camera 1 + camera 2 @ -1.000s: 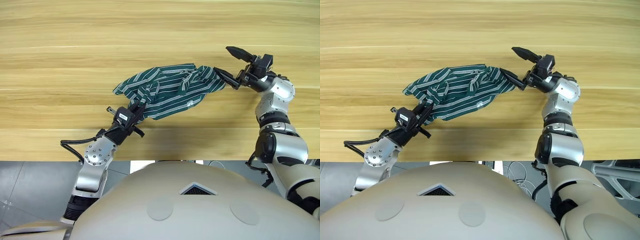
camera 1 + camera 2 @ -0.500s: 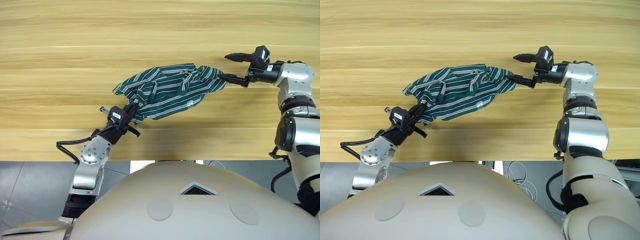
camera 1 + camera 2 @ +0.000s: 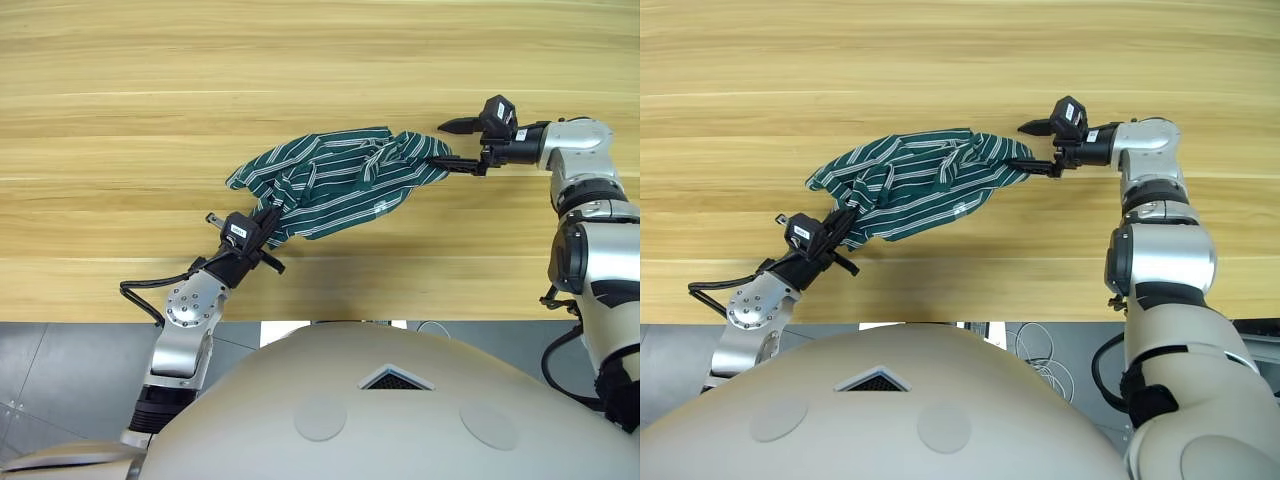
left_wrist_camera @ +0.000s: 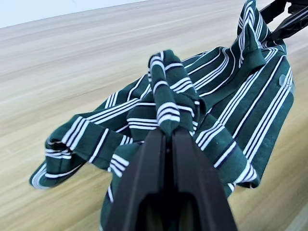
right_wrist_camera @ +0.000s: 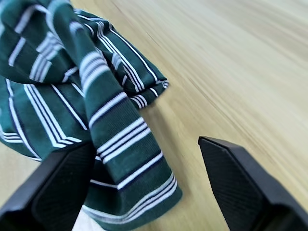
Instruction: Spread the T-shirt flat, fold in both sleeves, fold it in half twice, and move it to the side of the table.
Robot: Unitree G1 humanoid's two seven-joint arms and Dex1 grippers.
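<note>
A green T-shirt with white stripes [image 3: 335,180] lies crumpled in the middle of the wooden table [image 3: 120,90]. My left gripper [image 3: 270,218] is shut on a bunched fold at the shirt's near left corner; in the left wrist view the gripper [image 4: 166,132] pinches that fold, which stands up above the fingertips. My right gripper [image 3: 438,143] is open at the shirt's right edge. In the right wrist view a striped hem [image 5: 120,139] lies between the spread fingers [image 5: 231,173].
The table's near edge [image 3: 400,318] runs just behind my left arm, with grey floor below it. Bare wood stretches to the far side and to both sides of the shirt.
My right arm has swung its elbow outward and turned the wrist, then lowered the open gripper at the shirt's right edge. The left gripper keeps hold and has barely shifted.
</note>
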